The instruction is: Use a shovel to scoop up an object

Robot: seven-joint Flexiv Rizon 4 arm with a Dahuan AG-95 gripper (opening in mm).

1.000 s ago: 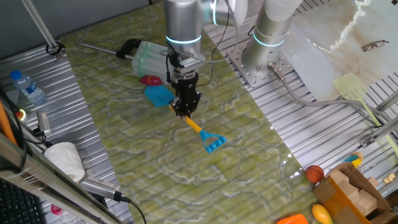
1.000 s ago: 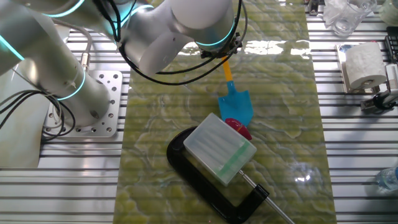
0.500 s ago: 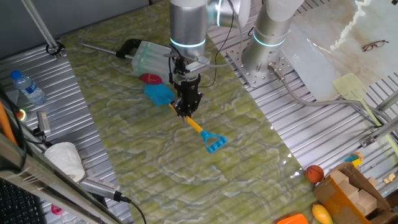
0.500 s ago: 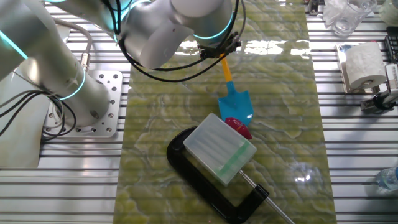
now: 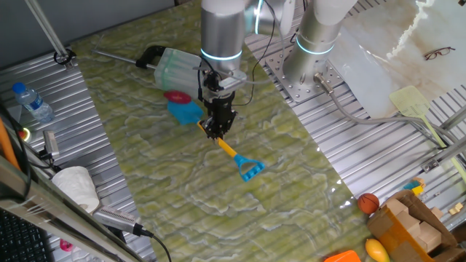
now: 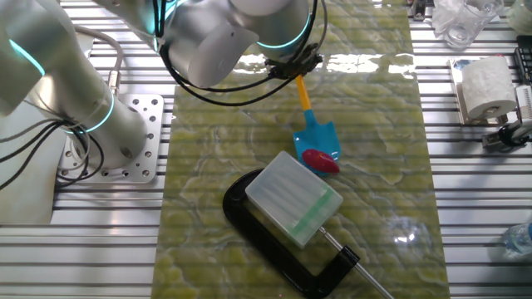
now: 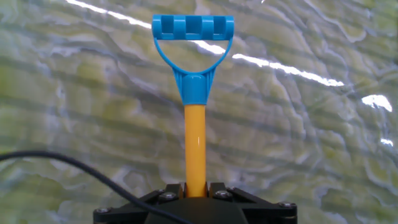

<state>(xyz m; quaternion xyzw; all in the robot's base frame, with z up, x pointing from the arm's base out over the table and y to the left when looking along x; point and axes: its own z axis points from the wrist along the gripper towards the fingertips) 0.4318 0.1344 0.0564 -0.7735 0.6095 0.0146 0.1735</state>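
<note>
My gripper [image 5: 216,129] is shut on the yellow shaft of the shovel [image 5: 231,151], close behind its bright blue blade [image 5: 186,110]. The small dark red oval object [image 5: 177,96] lies on the far part of that blade, next to the pale plastic box. In the other fixed view the object [image 6: 319,159] rests on the blade [image 6: 319,139], with the gripper [image 6: 294,73] up on the shaft. The hand view looks along the shaft [image 7: 194,146] to the blue D-shaped end [image 7: 193,31], with the fingers [image 7: 166,195] pressed on both sides of the shaft.
A pale translucent box in a black C-clamp lies right behind the object. A water bottle [image 5: 33,102] and a paper roll [image 5: 76,186] stand on the left rack. An orange ball [image 5: 368,202] and boxes sit at the lower right.
The gripper has hardly moved, and the dark red object now lies farther onto the blade.
</note>
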